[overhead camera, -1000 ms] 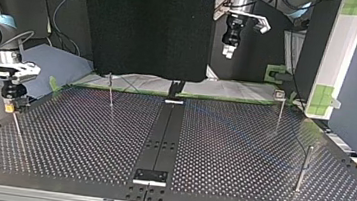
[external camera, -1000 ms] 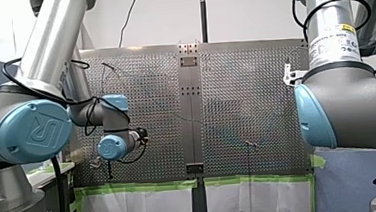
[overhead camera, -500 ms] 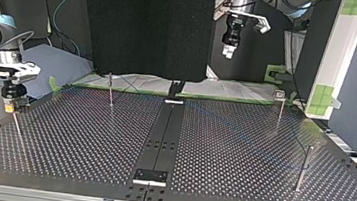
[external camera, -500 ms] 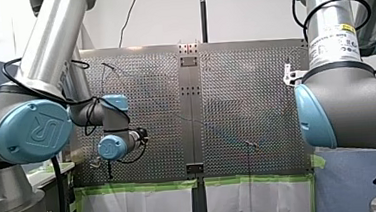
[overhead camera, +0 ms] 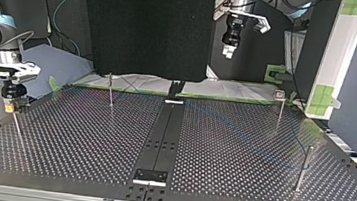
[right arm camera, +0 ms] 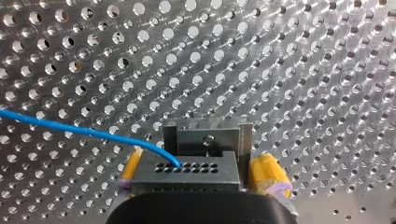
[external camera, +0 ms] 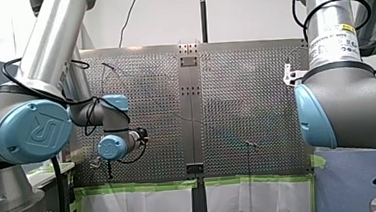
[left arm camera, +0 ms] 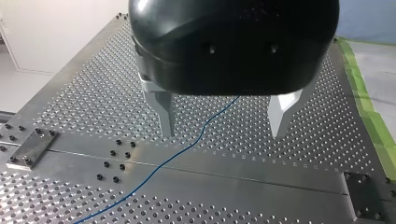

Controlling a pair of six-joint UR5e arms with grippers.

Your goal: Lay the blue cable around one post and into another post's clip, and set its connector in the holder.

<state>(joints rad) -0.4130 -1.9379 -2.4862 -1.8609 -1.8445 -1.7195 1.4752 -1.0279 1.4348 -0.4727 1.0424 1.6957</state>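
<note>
Nothing has moved since a second ago. Blue cable (right arm camera: 70, 126) runs into the grey connector (right arm camera: 187, 164), which my right gripper (right arm camera: 200, 173) clamps between its yellow pads (right arm camera: 267, 173), at the top view's left table edge. Just ahead of the connector sits the metal holder (right arm camera: 208, 135); whether the connector is seated in it cannot be told. Farther along, the cable lies loose on the perforated table (left arm camera: 84, 102) and passes under my left gripper (left arm camera: 222, 133), which hangs above it with metal fingers (left arm camera: 166, 116) spread, holding nothing. One thin post stands right at my right gripper; the others stand well apart from both grippers.
</note>
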